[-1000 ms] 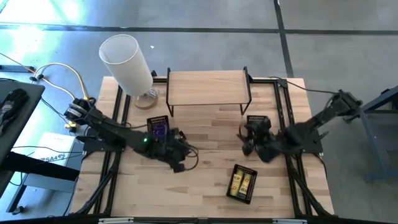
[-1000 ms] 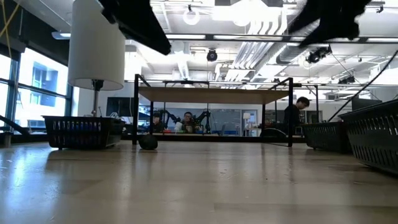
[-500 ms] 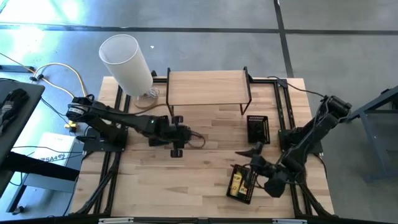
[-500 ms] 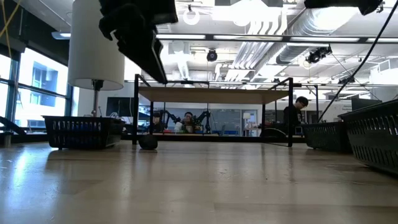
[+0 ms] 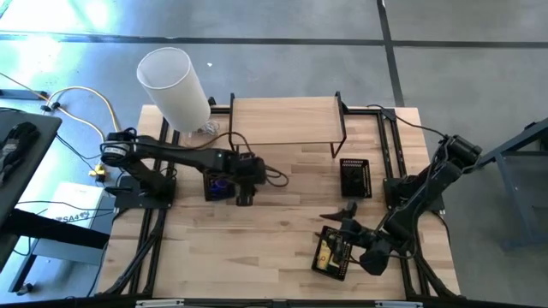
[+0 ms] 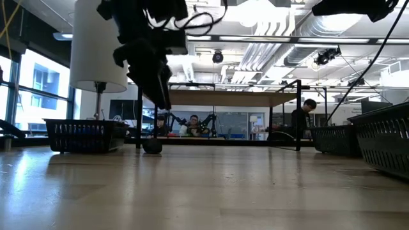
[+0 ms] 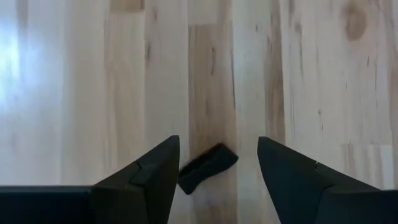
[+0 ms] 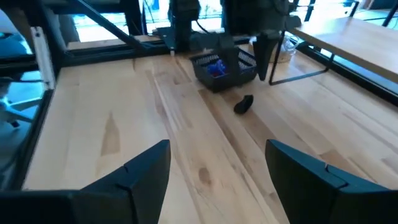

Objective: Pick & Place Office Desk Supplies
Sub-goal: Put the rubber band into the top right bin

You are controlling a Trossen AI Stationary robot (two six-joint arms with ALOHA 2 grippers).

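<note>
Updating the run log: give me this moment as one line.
left gripper: open over small black block on table | right gripper: open, above tray of yellow pieces | purple-band tray: beside left gripper

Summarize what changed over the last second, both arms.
The left gripper swung from the table's middle back toward the tray with purple and blue loops; its jaws are open above a small black block on the wood. The right gripper moved from the empty black tray forward to the tray of yellow pieces, jaws open. Trays, white cylinder and shelf stayed put.
</note>
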